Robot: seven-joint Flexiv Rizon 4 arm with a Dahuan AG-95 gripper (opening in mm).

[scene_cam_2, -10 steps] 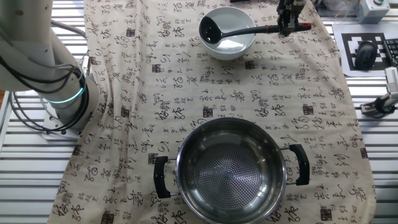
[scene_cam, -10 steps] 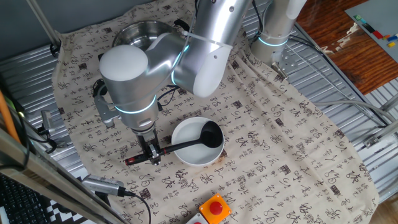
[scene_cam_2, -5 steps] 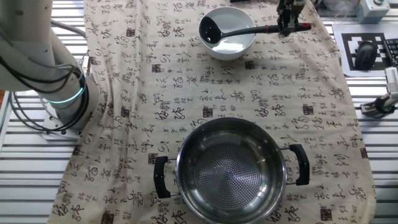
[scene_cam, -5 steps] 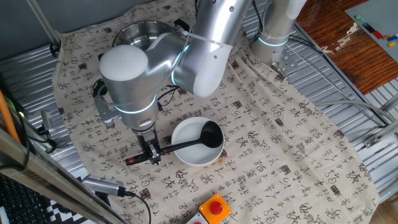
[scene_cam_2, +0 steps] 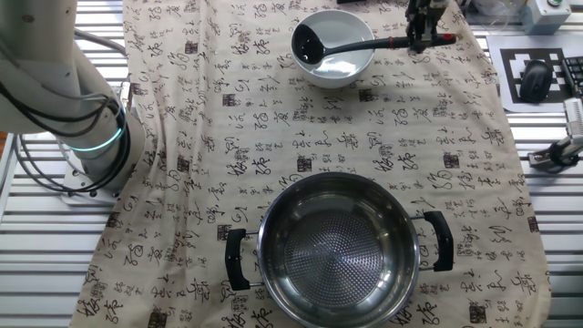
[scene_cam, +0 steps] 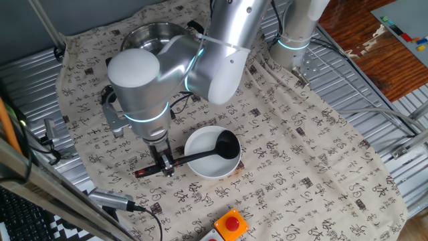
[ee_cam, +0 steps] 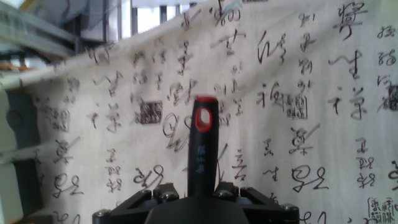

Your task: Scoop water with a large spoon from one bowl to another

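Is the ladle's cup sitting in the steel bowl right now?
No, the ladle cup rests in the white bowl; the steel bowl holds nothing.

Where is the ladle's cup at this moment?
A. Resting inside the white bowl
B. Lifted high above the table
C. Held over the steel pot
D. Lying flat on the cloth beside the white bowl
A: the ladle has its cup down in the white bowl, while the gripper holds its handle near the red end.
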